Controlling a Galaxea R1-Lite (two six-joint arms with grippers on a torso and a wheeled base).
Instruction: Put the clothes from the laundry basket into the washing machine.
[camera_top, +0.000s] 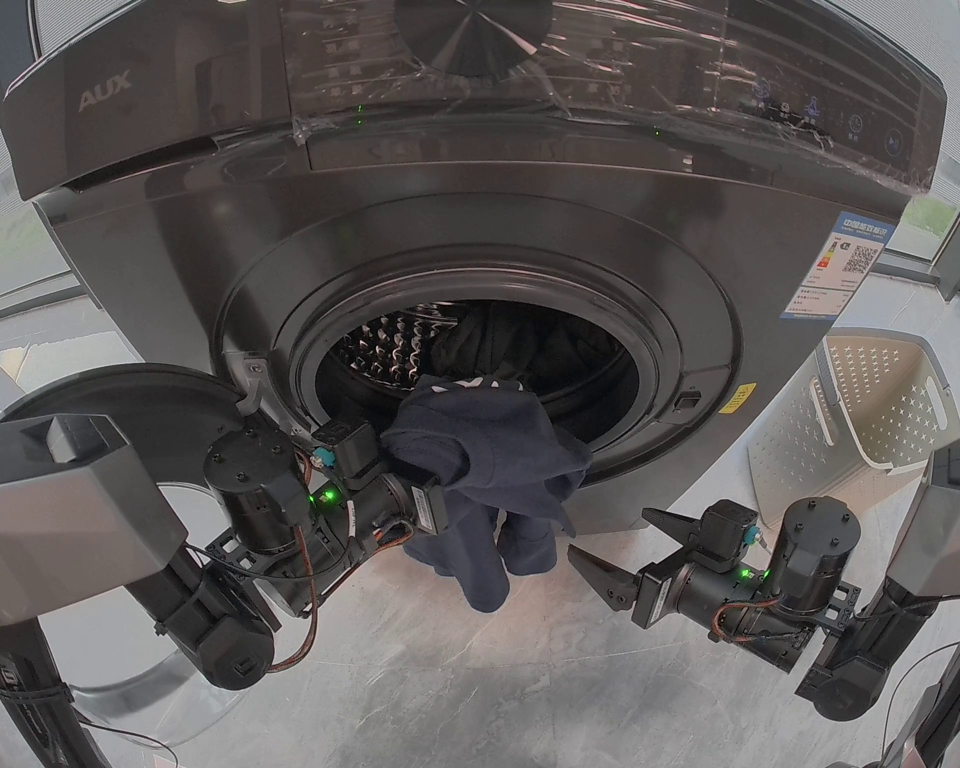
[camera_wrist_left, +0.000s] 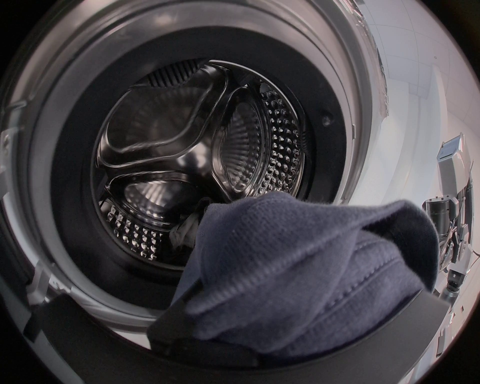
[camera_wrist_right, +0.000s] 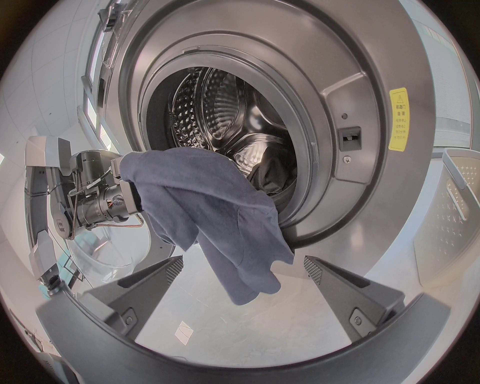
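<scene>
Grey floor (camera_top: 500, 680) beneath, my left hand (camera_top: 432, 498) clamps the navy knit garment (camera_top: 500, 450) at the mouth of the steel drum (camera_top: 395, 345); next I'd push inside, then release.

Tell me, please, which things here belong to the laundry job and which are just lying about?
Job: navy garment, left end effector holding it, washing machine, dark clothes in its drum, laundry basket.
Incidental: energy label, yellow sticker.

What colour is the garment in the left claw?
The garment is dark navy blue; the right wrist view shows it best.
</scene>
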